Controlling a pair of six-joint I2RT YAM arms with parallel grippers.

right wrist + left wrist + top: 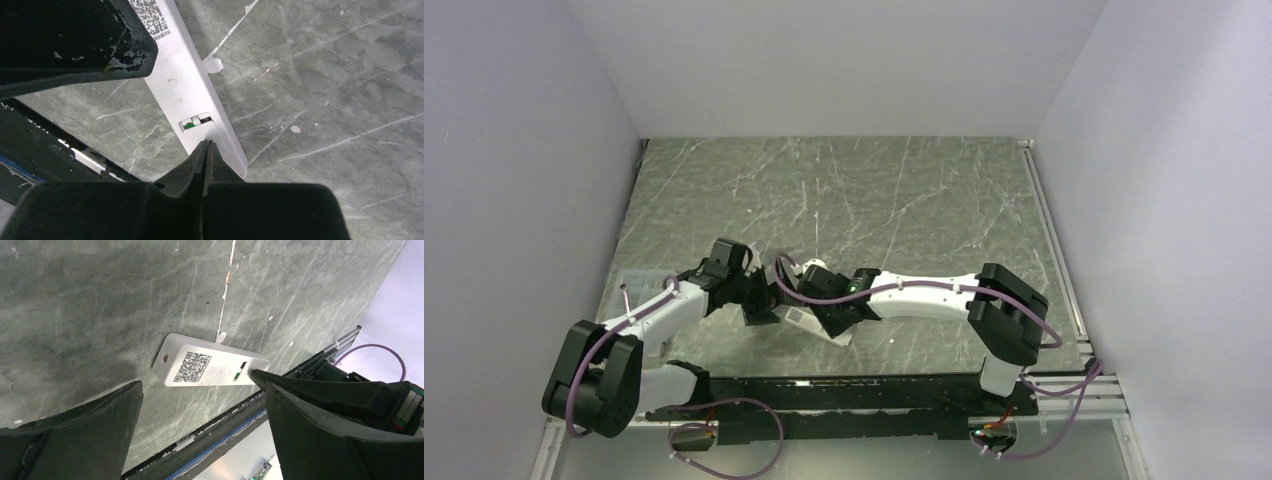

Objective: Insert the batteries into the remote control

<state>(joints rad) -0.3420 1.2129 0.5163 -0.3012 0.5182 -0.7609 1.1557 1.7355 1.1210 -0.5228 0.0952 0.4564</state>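
Two arms meet low over the near-middle of the grey marbled table (pixel 904 190), the left arm (pixel 649 315) reaching in from its side and the right arm (pixel 924 297) from the other.

Remote control (pixel 220 371) lies flat on the table between them, back side up, a slim white bar.

Left end effector (pixel 200 390): fingers wide apart, straddling the line of the remote. One finger overlaps the QR end in the right wrist view; cannot tell if it touches.

Right end effector (pixel 205 145): fingers pressed together with only a thin seam and nothing visible between them. The tip sits at the edge of a small slot (pixel 197 121) near the remote's end. A tiny green bit (pixel 188 125) shows inside the slot; cannot tell what it is.

Batteries: none identifiable in any view.

Risks, as judged:
- The remote is unclamped, so a push from the closed tip could skate it across the smooth table or spin it.
- The tip could slip off the slot edge and scrape the casing.
- If the left fingers close while the remote is skewed, they could pinch a corner and flip it.

Markings: a QR code (pixel 192 367) is printed on the back, with a line of fine print (pixel 161 36) beside it, too small to read. No brand visible.
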